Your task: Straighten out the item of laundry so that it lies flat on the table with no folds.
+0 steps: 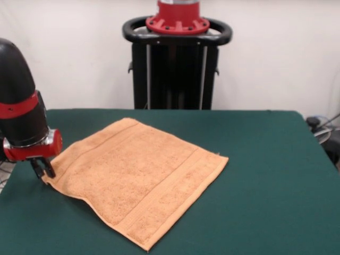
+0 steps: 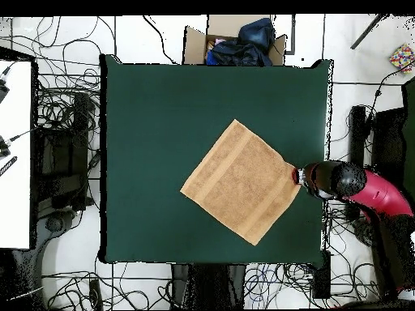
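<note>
Nearest the front camera lies one corner of the towel (image 1: pixel 139 182), pointing at the table's (image 1: pixel 265 180) near edge. At the left of the cloth in the front view, the gripper (image 1: pixel 43 169) has its dark fingers (image 1: pixel 49 168) pinched shut on another towel corner, which is lifted a little off the felt. Outward from the fingers, the cloth spreads flat as a diamond, its border bands running along two opposite sides, with no folds visible. Above the fingers sits a red collar, then the black arm (image 1: pixel 18 101) with a red ring, leaning steeply down over the table's side edge. Overhead, the gripper (image 2: pixel 300 175) meets the towel (image 2: pixel 241 181) at its corner, and the arm (image 2: pixel 365 190) reaches in across the table (image 2: pixel 162 121) edge.
</note>
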{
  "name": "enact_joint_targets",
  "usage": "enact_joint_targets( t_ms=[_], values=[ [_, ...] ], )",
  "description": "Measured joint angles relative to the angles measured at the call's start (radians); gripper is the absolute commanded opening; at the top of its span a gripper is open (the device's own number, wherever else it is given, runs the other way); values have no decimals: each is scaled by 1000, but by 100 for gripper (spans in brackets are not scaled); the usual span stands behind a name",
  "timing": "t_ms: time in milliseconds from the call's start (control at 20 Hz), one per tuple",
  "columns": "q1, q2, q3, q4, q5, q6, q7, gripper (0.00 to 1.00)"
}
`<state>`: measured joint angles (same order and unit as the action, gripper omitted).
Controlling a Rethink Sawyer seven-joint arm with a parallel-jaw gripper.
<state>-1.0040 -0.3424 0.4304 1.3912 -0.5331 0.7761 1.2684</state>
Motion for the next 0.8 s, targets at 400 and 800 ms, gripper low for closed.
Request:
enact_joint_targets(
  t_ms=[400,800],
  values=[
    [-24,-5,9,-21,-1,0,0,100],
    [-37,-28,9,-75,-1,0,0,100]
  ],
)
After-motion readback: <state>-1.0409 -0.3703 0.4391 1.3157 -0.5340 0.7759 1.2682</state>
